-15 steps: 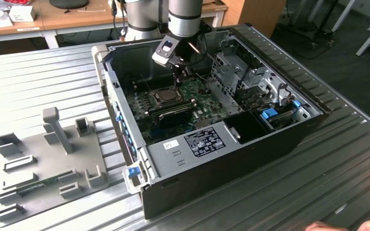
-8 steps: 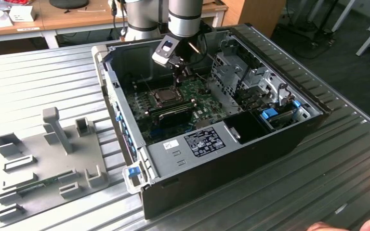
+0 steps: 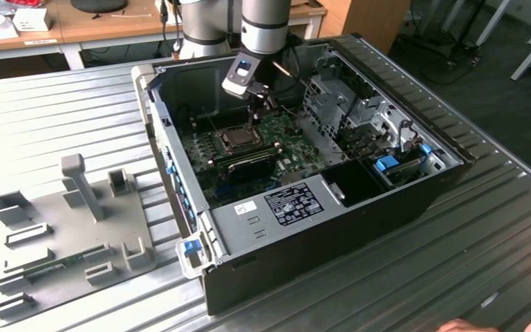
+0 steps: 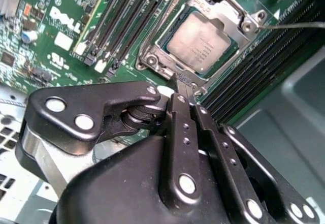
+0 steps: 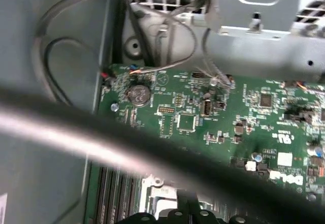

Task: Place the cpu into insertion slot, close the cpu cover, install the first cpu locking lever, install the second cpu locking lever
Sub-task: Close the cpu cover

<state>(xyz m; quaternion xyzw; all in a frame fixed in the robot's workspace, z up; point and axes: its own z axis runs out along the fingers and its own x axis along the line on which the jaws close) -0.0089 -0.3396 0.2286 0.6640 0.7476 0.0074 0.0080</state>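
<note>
Down inside the open computer case (image 3: 339, 228) with the tool (image 4: 185, 87), clenched, fingertips (image 4: 180, 102) pressed together with no gap and set right at the edge of the insertion slot (image 4: 150, 60). Cannot tell whether anything thin is pinched there.

Seated flat in that slot: the cpu (image 4: 200, 41), grey top showing through the window of the cpu cover (image 4: 218, 9), the cover lying down around it. Off one corner of the slot, a thin silver lever rod (image 4: 294, 25), reaching out over the memory slots (image 4: 264, 66). Placing and closing look done, by this reading; lever work in hand.

To do it well: work the rod near its free end, follow its own arc and avoid pushing straight down, press low, then tuck sideways under the catch. Keep the fingertips off the grey top and off the window's thin edge. Go slowly near the green circuit board (image 4: 61, 41), crowded with small parts.

Tight quarters around: more memory slots (image 4: 127, 16) just beside the slot on its other side, a grey case wall (image 4: 294, 117) near. In the exterior view, metal drive cage (image 3: 330, 104) close on the exterior view's right of the tool, the case's far wall close behind, loose cables (image 5: 76, 61) along that wall. Most open room straight up, through the case's open side; around the case, ribbed desk (image 3: 487, 263), with a grey parts tray on the exterior view's left.
</note>
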